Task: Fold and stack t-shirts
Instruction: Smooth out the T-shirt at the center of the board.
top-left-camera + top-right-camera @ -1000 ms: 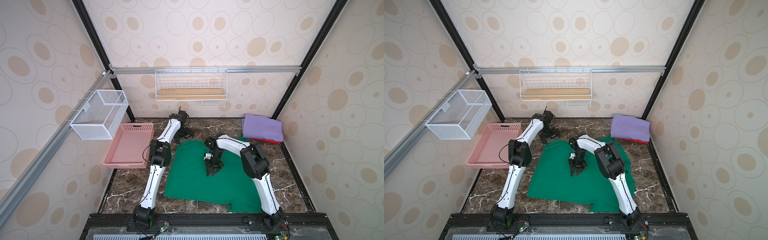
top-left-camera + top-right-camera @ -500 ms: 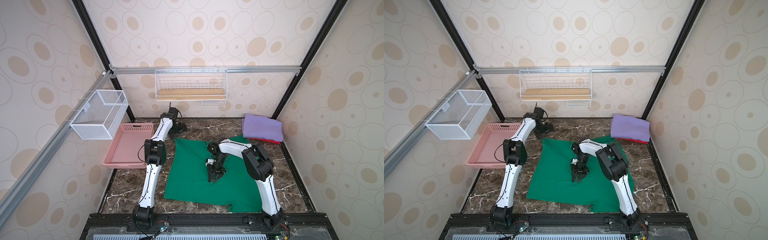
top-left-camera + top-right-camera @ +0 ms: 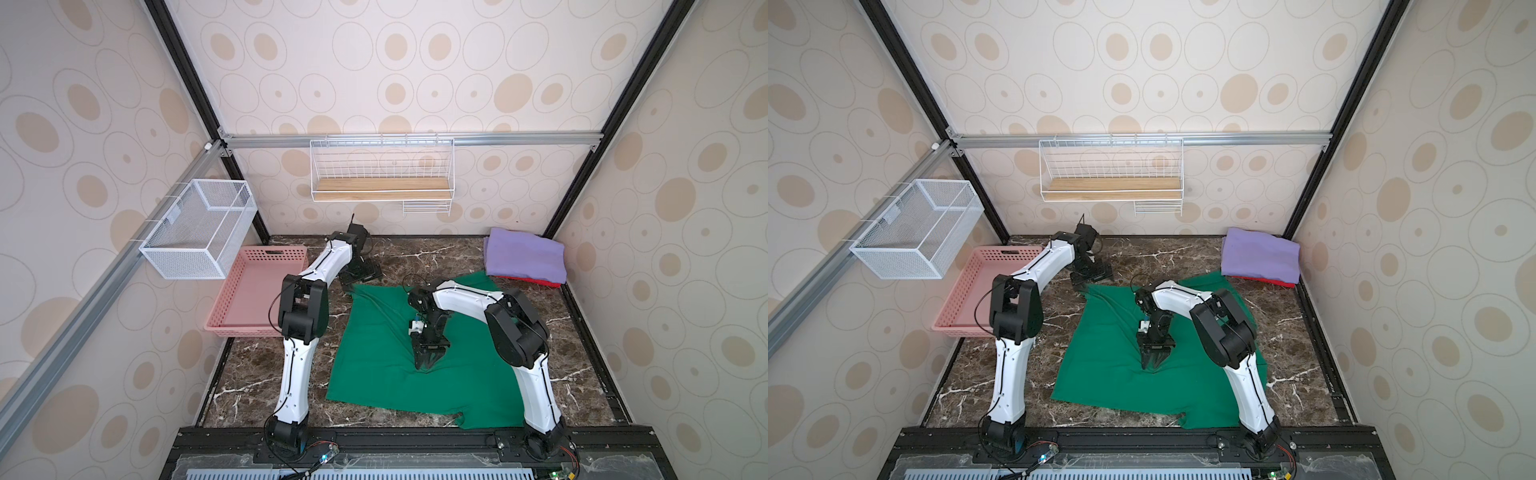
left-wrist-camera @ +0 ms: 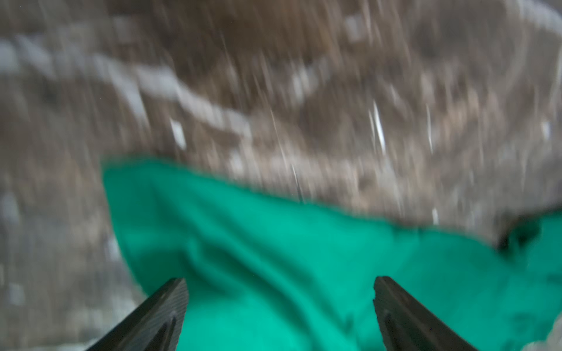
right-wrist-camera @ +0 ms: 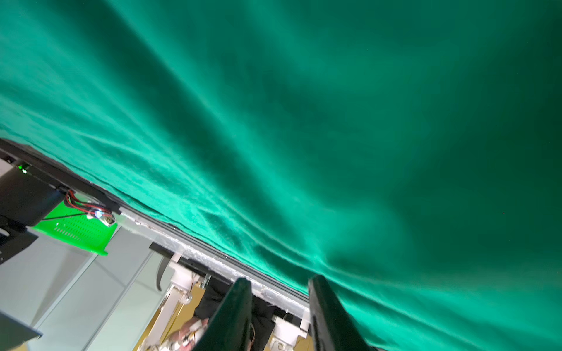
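My half-apart right hand (image 3: 424, 365) presses the green t-shirt (image 3: 374, 361) (an anchor, I judge) while my wide-apart left hand (image 4: 278, 279) hovers at its corner.

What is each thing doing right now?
Green t-shirt: spread out, wrinkled, unfolded.
Purple t-shirt: folded, top of the pile.
Red t-shirt: beneath it, only an edge shows.
Pink basket: empty.
Left fingers: wide open over the green t-shirt's corner.
Right fingers: partly open, pointing down at the green t-shirt.
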